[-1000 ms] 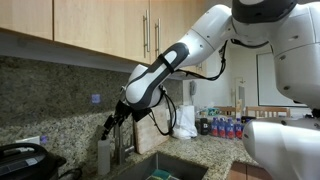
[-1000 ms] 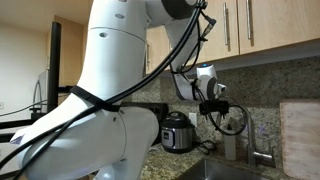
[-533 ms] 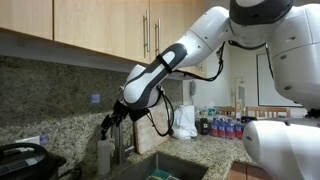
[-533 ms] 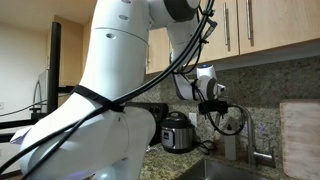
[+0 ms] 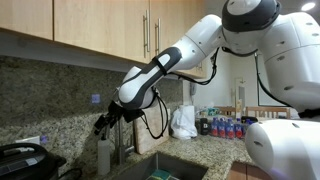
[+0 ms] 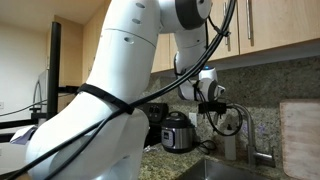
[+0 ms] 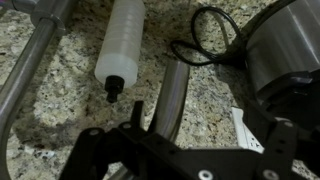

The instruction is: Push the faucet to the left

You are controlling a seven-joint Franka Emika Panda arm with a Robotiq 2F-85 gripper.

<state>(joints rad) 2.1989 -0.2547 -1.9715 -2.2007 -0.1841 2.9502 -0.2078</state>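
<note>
pincer (image 7: pixel 186 140) at the faucet (image 7: pixel 172 95)
jaws wide apart, gripping nothing; spout runs between them, white bottle (image 7: pixel 122 40) beside.

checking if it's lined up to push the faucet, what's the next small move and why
Probably a short sideways nudge, bringing one finger against the faucet to start swinging it left. In the wrist view the spout runs between the fingers of the open gripper, with the soap bottle just beyond. Whether a finger already touches the spout cannot be told.
</note>
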